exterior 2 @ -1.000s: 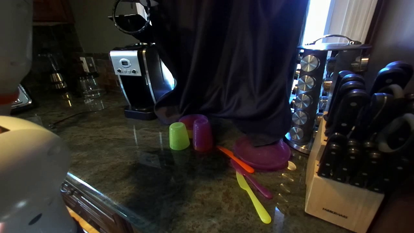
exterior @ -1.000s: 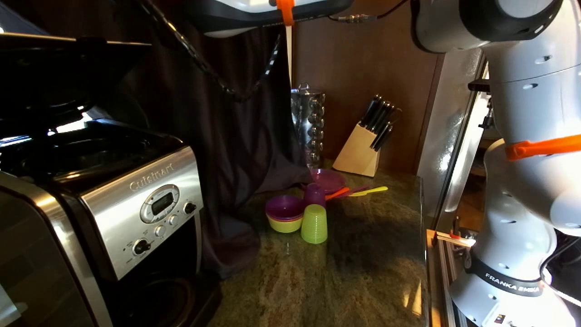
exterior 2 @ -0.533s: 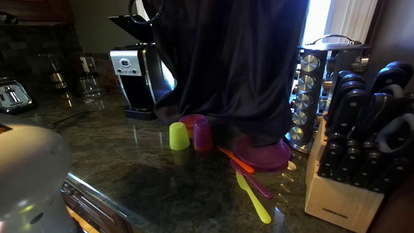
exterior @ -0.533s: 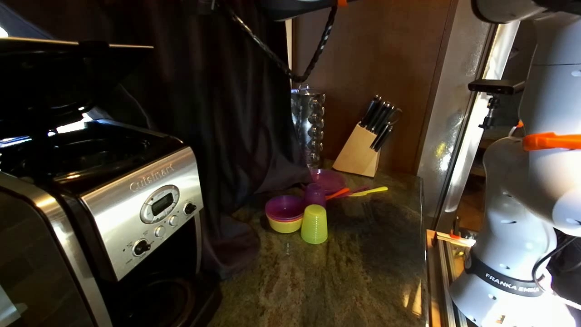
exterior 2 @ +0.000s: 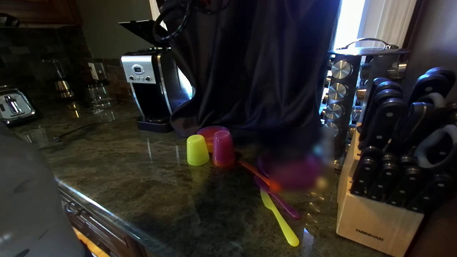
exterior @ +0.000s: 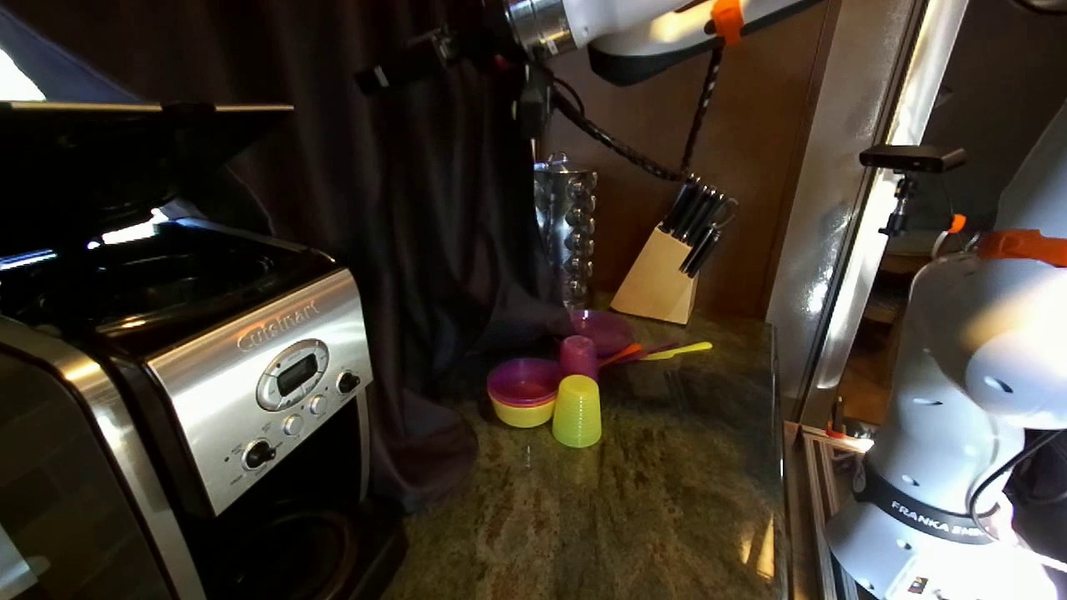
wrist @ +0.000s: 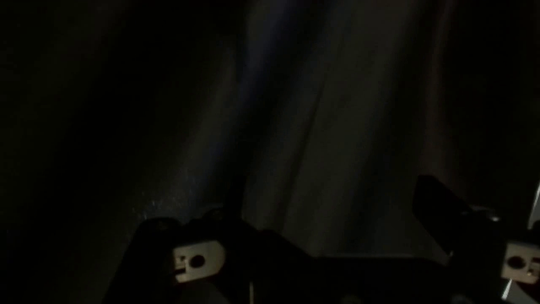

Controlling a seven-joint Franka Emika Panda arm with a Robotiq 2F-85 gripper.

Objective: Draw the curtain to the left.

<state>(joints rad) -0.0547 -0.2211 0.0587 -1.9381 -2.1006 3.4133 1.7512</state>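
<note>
The curtain (exterior: 417, 225) hangs as a tall dark drape in soft folds beside the coffee maker. Its lower edge spreads onto the counter. It also fills much of an exterior view (exterior 2: 257, 71). It fills the dark wrist view (wrist: 337, 105) with slanting folds. My gripper (exterior: 379, 79) is high in front of the curtain, pointing left. In the wrist view the fingers stand wide apart and the gripper (wrist: 331, 190) is open, with curtain folds showing between and beyond the fingers. Whether the fingers touch the fabric cannot be told.
A coffee maker (exterior: 275, 367) with raised lid (exterior: 142, 150) stands against the curtain. Bowls (exterior: 523, 408), a green cup (exterior: 577, 412), a purple cup (exterior 2: 223, 148) and plastic knives (exterior 2: 280, 217) are on the counter. A spice rack (exterior 2: 335, 89) and knife block (exterior 2: 378, 221) stand at the curtain's edge.
The arm has come down, and the gripper has come into sight before the curtain in an exterior view. The hanging cable has shifted right there. The coffee maker's lid sits slightly lower.
</note>
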